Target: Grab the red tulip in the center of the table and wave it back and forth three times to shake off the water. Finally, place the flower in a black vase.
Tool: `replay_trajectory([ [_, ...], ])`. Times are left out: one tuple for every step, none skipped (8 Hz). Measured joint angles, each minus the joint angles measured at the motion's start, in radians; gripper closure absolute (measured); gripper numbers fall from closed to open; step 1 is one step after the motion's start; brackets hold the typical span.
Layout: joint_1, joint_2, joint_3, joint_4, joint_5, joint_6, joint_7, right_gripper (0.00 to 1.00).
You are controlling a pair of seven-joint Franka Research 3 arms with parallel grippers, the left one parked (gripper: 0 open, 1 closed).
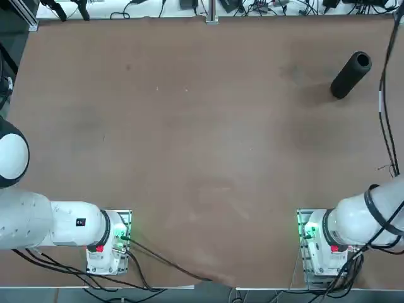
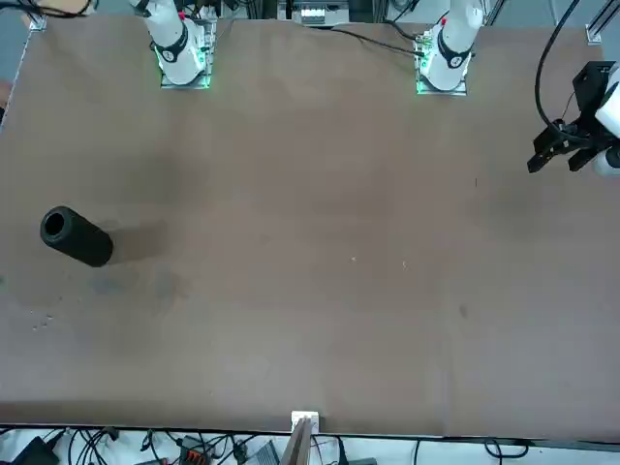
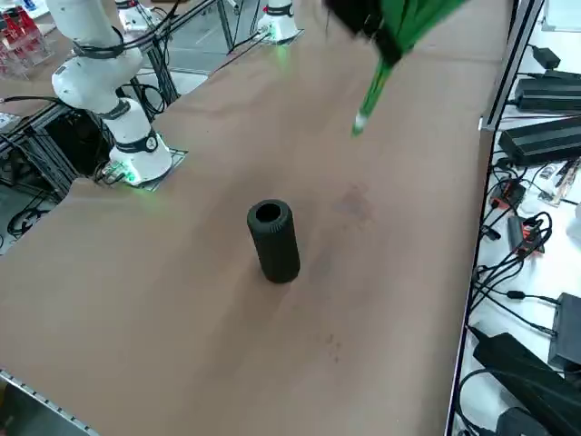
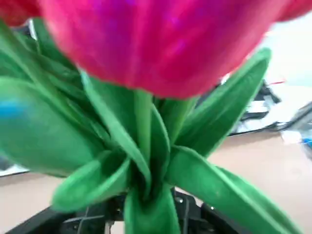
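The red tulip (image 4: 161, 44) is found grasped by the right hand (image 4: 152, 208), its stem (image 3: 370, 98) directed downward above the desk (image 3: 182, 318). The black vase (image 3: 274, 242) is observed upright on the desk, apart from the stem.

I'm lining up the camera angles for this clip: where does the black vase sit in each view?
Top: the black vase is toward the upper right corner.
Front: left side, about halfway down.
Right side: near the middle, its round mouth facing up.
Right wrist: not identifiable; tulip blooms and green leaves fill most of it.
Shared landmark: the brown tabletop shows in all four.
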Motion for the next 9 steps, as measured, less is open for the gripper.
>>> replay_trajectory([
  [0.086,-0.024,0.006,-0.001,-0.014,-0.055,0.09,0.8],
  [0.173,-0.045,0.008,-0.001,-0.066,-0.119,0.208,0.8],
  [0.247,-0.059,0.009,-0.003,-0.136,-0.167,0.345,0.8],
  [0.296,-0.069,0.01,-0.004,-0.181,-0.199,0.445,0.8],
  [0.311,-0.078,0.008,-0.006,-0.197,-0.224,0.484,0.8],
  [0.302,-0.088,-0.014,-0.006,-0.204,-0.244,0.486,0.8],
  [0.262,-0.099,-0.061,-0.007,-0.205,-0.251,0.433,0.8],
  [0.19,-0.107,-0.106,-0.009,-0.195,-0.243,0.319,0.8],
  [0.094,-0.108,-0.132,-0.019,-0.151,-0.195,0.193,0.8],
])
